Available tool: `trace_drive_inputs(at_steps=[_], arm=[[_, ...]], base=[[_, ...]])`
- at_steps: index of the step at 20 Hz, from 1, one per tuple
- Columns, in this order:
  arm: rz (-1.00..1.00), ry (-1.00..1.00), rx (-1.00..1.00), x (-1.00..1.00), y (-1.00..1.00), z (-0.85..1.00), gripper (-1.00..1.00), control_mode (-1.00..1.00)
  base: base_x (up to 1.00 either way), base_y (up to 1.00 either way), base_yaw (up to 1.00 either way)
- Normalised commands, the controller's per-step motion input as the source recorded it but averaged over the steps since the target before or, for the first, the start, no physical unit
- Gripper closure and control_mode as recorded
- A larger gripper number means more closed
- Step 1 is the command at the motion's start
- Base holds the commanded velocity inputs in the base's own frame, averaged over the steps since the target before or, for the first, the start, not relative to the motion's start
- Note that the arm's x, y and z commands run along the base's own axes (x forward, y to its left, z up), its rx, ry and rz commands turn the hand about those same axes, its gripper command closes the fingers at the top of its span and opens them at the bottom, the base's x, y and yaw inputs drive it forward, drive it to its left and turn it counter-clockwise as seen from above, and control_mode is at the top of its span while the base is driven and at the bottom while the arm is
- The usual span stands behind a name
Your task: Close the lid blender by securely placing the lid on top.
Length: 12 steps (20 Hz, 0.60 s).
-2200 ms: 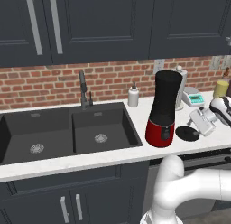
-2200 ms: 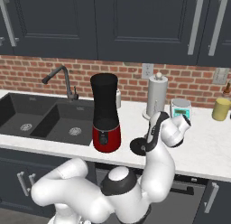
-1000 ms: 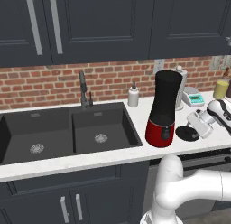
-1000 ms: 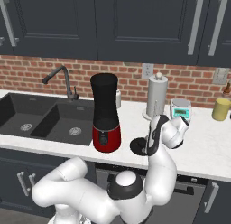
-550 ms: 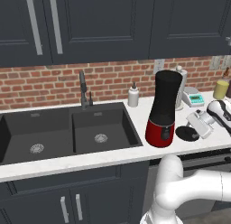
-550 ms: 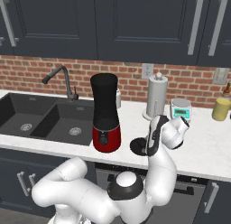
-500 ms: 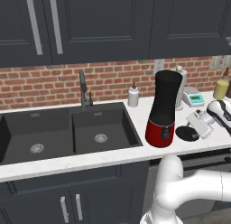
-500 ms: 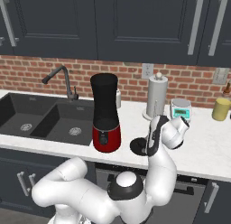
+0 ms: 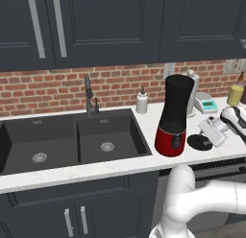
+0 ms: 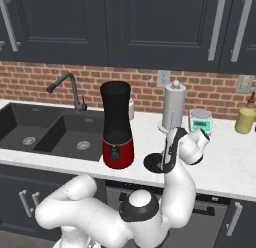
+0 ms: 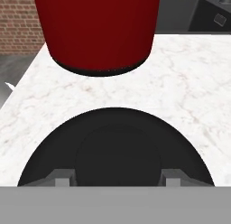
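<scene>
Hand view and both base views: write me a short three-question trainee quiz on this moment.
1. True or false: the lid already sits on the blender.
2. What does the lid rest on? A sink; B counter; C scale.
3. Fill in: the hand is shut on the ____.

Key: 1 false, the lid lies on the marble counter beside the blender's red base. 2 B. 3 lid, with the fingers either side of its knob.

Black lid [image 11: 115, 146] on white, grey-veined marble counter [image 11: 189, 96]; blender [image 9: 173, 115] black over red base; red-brick wall [image 9: 53, 90]; dark, probably charcoal sink [image 9: 72, 141] and cabinets [image 9: 105, 26].
</scene>
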Motion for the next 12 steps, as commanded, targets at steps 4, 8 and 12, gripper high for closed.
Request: trace_drive_inputs(at_steps=[4,8,12], arm=[[0.00,0.00,0.00,-0.03,0.00,0.00,1.00,-1.00],[0.00,-0.05,0.01,-0.46,-0.08,0.17,1.00,-1.00],[0.00,-0.06,0.07,-0.65,-0.30,0.44,1.00,-1.00]], base=[[0.00,0.00,0.00],[0.00,0.00,0.00],[0.00,0.00,0.00]])
